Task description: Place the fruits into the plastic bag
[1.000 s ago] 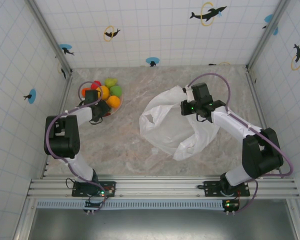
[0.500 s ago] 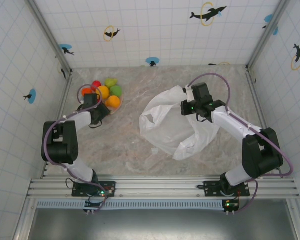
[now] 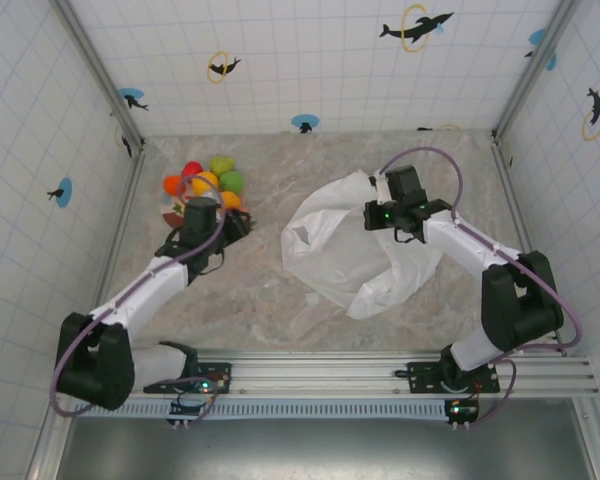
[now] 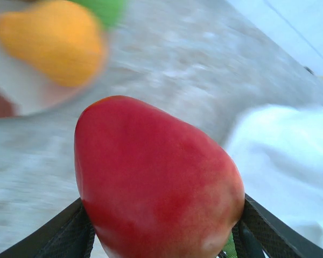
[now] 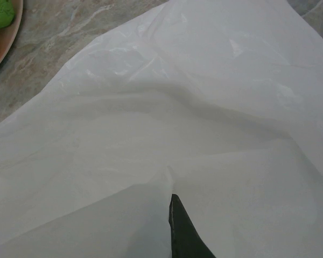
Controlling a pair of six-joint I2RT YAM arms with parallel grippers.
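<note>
Marble table (image 3: 260, 300); left gripper (image 3: 230, 223), outstretched, clasps red fruit (image 4: 156, 183).

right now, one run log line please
left gripper: holding red fruit | right gripper: shut on plastic bag | other fruits: on plate

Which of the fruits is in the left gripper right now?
The red fruit, shading to orange low down, clamped between the left gripper's fingers. The orange fruit and the green fruit behind it lie on the plate.

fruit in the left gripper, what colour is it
The fruit is glossy red, clearest in the left wrist view.
</note>
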